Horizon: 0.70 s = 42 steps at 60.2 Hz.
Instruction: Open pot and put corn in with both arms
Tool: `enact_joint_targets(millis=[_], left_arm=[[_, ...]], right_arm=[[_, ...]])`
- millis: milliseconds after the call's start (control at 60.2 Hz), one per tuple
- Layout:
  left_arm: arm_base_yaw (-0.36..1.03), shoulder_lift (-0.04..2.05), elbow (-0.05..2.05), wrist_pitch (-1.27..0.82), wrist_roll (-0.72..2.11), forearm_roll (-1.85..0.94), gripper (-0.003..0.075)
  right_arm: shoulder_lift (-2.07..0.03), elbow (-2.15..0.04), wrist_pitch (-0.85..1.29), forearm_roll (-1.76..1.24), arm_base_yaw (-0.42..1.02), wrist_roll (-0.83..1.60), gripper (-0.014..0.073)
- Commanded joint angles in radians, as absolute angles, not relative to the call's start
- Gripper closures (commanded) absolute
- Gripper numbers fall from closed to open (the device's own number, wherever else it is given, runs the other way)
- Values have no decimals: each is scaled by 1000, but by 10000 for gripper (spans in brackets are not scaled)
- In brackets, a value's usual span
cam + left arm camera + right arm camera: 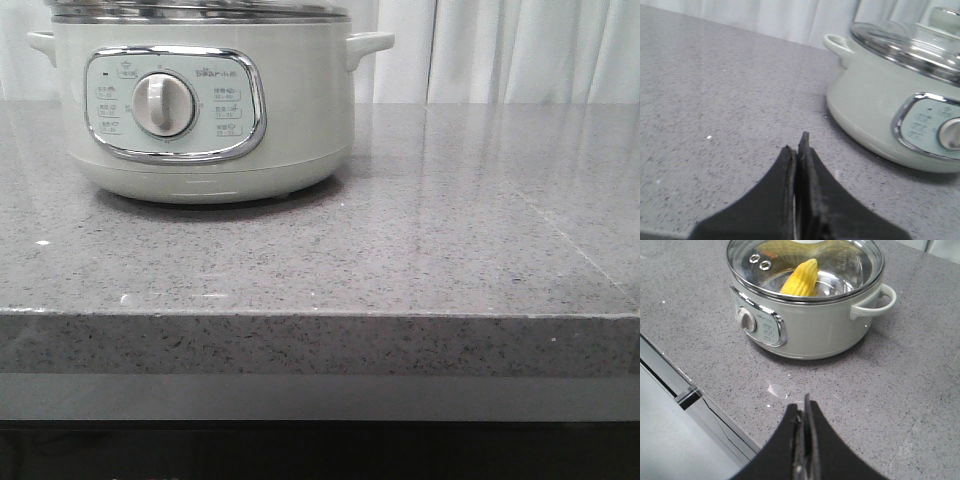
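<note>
The pale grey-green pot [205, 110] stands at the back left of the grey counter, its white dial [163, 105] facing front. It also shows in the left wrist view [890, 107] and the right wrist view [805, 315]. A glass lid [805, 265] sits on its steel rim. The yellow corn [801, 278] lies inside the pot under the lid. My left gripper [797, 142] is shut and empty, above the counter beside the pot. My right gripper [802, 405] is shut and empty, above the counter in front of the pot. Neither gripper shows in the front view.
The speckled grey counter [420, 240] has a front edge [320, 315] close to the camera. White curtains [500, 50] hang behind it. In the right wrist view the counter's edge and a lower grey surface [670, 405] lie beside the gripper.
</note>
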<state>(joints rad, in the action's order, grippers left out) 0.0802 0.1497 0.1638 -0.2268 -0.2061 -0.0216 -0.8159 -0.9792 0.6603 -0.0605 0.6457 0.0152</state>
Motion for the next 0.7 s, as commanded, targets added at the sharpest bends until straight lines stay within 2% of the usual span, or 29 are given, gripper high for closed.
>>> enact_joint_targets(millis=[0, 282, 681], left_arm=[[65, 102, 124, -63, -214, -41, 741], [70, -28, -19, 67, -214, -41, 741], [97, -18, -18, 53, -214, -13, 741]], right_arm=[[-815, -1005, 592, -54, 642, 15, 643], [-815, -1005, 592, -54, 642, 15, 643], [-815, -1004, 594, -54, 642, 15, 643]])
